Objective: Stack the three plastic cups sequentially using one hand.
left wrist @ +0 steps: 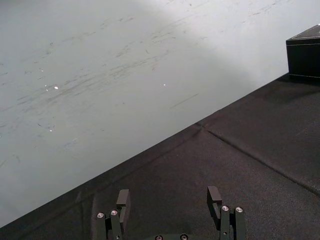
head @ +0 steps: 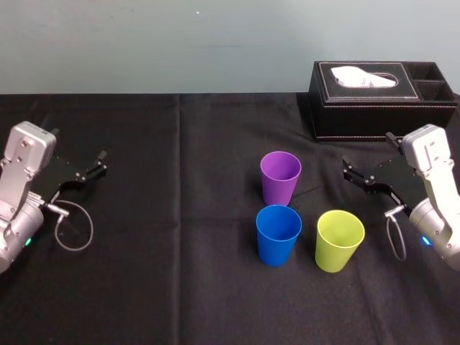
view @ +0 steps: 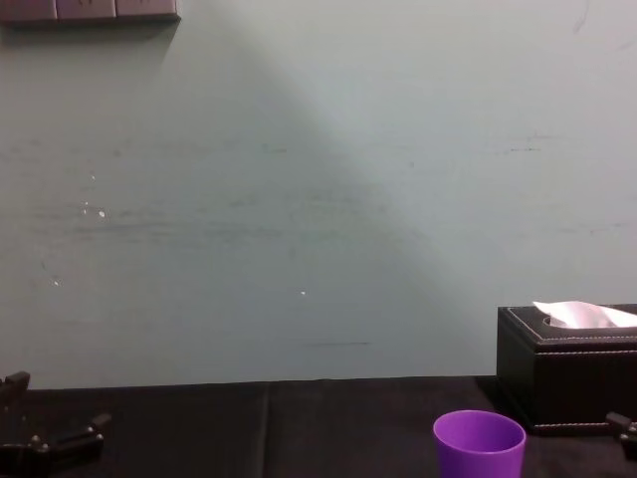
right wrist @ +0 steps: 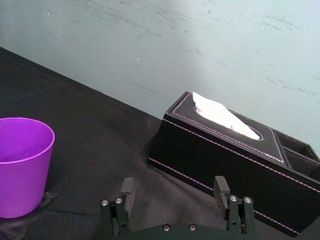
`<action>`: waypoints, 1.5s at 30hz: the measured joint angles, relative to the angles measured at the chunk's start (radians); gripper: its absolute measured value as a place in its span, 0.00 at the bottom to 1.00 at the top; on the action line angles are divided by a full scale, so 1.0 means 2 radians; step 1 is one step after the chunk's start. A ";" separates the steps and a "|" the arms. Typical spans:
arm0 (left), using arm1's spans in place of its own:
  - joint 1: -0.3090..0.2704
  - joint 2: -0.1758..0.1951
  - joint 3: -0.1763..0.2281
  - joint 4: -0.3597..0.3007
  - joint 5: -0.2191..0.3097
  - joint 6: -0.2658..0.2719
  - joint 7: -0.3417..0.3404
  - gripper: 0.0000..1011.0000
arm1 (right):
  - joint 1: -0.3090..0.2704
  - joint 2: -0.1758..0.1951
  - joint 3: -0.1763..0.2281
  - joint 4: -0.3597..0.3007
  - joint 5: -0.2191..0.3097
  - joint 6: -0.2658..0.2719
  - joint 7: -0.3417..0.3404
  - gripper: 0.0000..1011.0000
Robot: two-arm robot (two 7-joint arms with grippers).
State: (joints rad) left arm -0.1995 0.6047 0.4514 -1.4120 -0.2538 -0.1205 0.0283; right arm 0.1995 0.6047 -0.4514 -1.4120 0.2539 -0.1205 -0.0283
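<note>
**While Both Grippers Wait Open, Three Cups Stand Apart**

Though both grippers are wide open, neither one holds a thing. The left gripper (head: pixel 99 164) sits far out on the left side of the black cloth (head: pixel 180 287), well apart from every cup. In its wrist view the left gripper (left wrist: pixel 168 197) has its two fingers spread, with just bare cloth between them. The right gripper (head: pixel 353 174) sits on the right side, near the cups but touching none. Its own wrist view shows the right gripper (right wrist: pixel 173 186) with fingers spread too, pointing toward the tissue box (right wrist: pixel 225 160).

Three cups stand upright in the middle of the table, mouths up, each on its own. The purple cup (head: pixel 280 177) is the farthest back. Just in front of it is the blue cup (head: pixel 278 235), so close that the two may be touching. The yellow-green cup (head: pixel 339 241) stands just beside the blue one, on its right, nearest the right gripper.

One black tissue box (head: pixel 359 115) sits at the back right. One white tissue (head: pixel 363 75) pokes out of its top. Two small side pockets (head: pixel 435 80) are at its right end, and they are too dark to tell what is inside.

So the count is two grippers, three cups, one box and one tissue.
</note>
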 joint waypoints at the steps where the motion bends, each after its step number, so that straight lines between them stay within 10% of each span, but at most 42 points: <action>1: 0.000 0.000 0.000 0.000 0.000 0.000 0.000 1.00 | 0.000 0.000 0.000 0.000 0.000 0.000 0.000 0.99; 30: 0.000 0.000 0.000 0.000 0.000 0.000 0.000 1.00 | -0.001 -0.001 0.002 0.000 0.001 0.000 0.001 0.99; 45: 0.000 0.000 0.000 0.000 0.000 0.000 0.000 1.00 | -0.078 0.030 0.079 -0.057 0.118 -0.024 0.093 0.99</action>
State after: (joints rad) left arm -0.1995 0.6047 0.4513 -1.4120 -0.2538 -0.1205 0.0283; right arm 0.0432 0.6644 -0.2936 -1.5258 0.4896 -0.1687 0.1587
